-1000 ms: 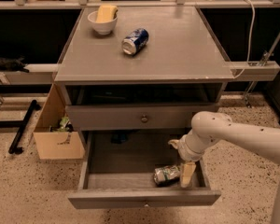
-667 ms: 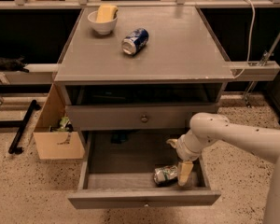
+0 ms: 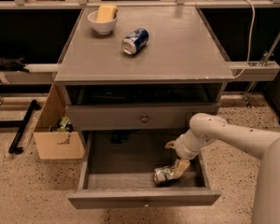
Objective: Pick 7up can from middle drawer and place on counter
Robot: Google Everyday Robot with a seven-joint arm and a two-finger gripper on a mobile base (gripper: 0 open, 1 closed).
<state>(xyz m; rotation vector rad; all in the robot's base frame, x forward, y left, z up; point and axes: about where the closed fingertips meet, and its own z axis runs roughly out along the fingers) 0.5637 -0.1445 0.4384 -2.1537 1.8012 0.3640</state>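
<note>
The 7up can, silvery with a green and white label and dented, lies on its side in the front right of the open middle drawer. My gripper reaches down into the drawer from the right, just right of and behind the can. Its fingers are spread apart, and the nearer tan fingertip touches the can's right end. The can is not between the fingers. The counter is the grey cabinet top above.
A blue can lies on its side on the counter, beside a white bowl holding a yellow sponge. A shut drawer front with a round knob sits above the open drawer. A cardboard box stands on the floor at the left.
My gripper has shifted slightly left and down, closer to the can's right end. The can has not visibly moved.
</note>
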